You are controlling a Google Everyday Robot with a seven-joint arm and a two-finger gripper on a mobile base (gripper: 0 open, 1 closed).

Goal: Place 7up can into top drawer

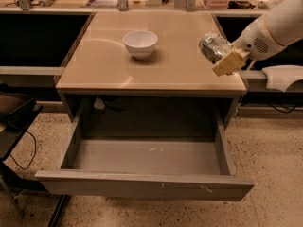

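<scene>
My gripper (226, 59) is at the right side of the tan table top (118, 65), reaching in from the right on a white arm. It is shut on the 7up can (213, 46), a silvery-green can held on its side and lifted a little above the table's right edge. One tan finger pad (228, 63) shows in front of the can. The top drawer (142, 186) stands pulled out below the table. Its grey front panel has pale scuffs and its inside holds nothing.
A white bowl (140, 43) stands on the table, left of the can. Dark cabinets flank the table. A black cable (19, 150) hangs at the left over speckled floor. A white part of the robot (281, 77) lies at the right.
</scene>
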